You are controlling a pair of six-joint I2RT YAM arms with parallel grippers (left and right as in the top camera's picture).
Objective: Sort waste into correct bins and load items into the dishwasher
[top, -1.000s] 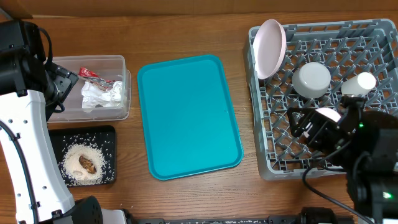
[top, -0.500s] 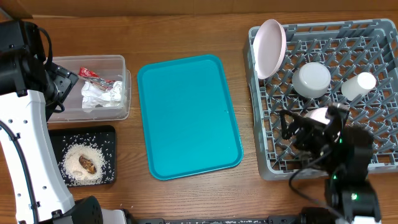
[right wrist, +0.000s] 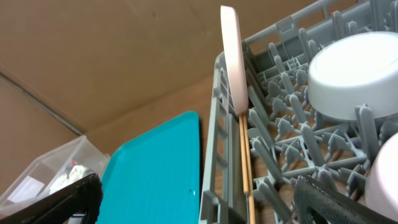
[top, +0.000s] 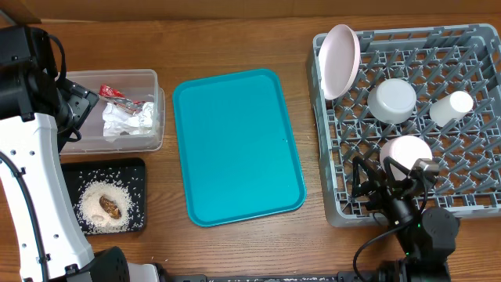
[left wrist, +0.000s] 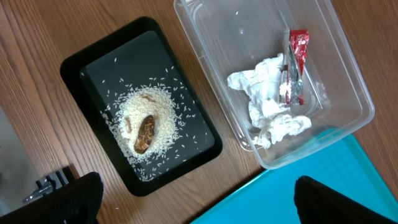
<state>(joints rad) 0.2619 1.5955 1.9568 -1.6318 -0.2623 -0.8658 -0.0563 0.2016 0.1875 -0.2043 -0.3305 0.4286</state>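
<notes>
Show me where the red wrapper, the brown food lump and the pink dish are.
red wrapper (left wrist: 297, 62): left wrist view, middle of its length.
brown food lump (left wrist: 145, 132): left wrist view, its centre.
pink dish (top: 340, 61): overhead view, middle of its face.

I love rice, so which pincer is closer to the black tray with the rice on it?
Left. The left pincer hangs open above the black tray and the clear tub. The right pincer is far off, past the teal tray, at the grey dish rack.
</notes>
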